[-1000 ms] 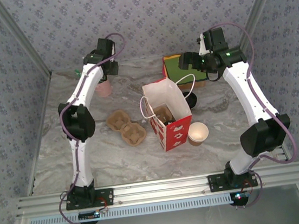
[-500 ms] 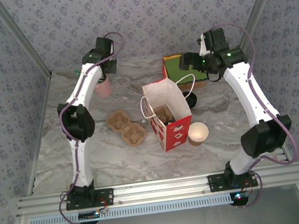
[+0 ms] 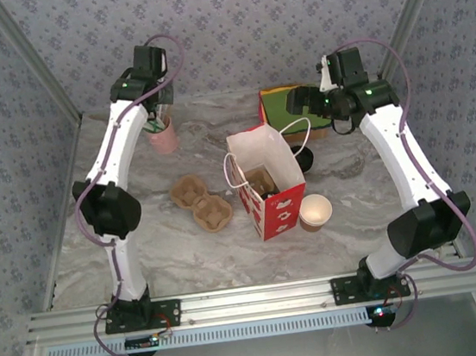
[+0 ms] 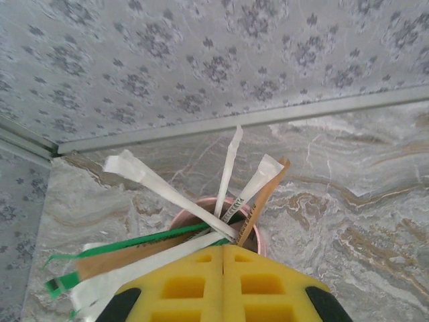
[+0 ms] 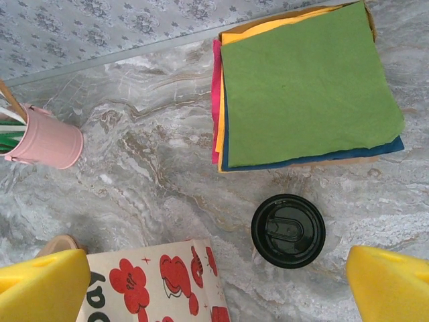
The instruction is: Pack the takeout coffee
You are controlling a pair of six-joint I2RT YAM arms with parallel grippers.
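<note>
The red-and-white paper bag (image 3: pixel 277 212) stands open mid-table, and its printed side (image 5: pixel 161 282) shows in the right wrist view. A brown carrier and a dark shape sit inside it. I cannot tell whether that shape is the takeout coffee. My left gripper (image 4: pixel 223 247) is shut above a pink cup (image 4: pixel 194 209) of wrapped straws, whose ends reach its tips. I cannot tell whether one is pinched. From the top view it (image 3: pixel 159 114) hangs over that cup (image 3: pixel 163 138). My right gripper (image 5: pixel 218 288) is open and holds nothing, high over the bag's far side.
A separate black lid (image 5: pixel 288 231) lies flat on the marble between the bag and a stack of coloured napkins (image 5: pixel 308 87). A lidless brown cup (image 3: pixel 315 212) stands right of the bag. A brown cup carrier (image 3: pixel 202 201) lies to its left.
My left gripper has shut at the straws, and the left arm has risen almost straight up. The right arm has barely moved.
</note>
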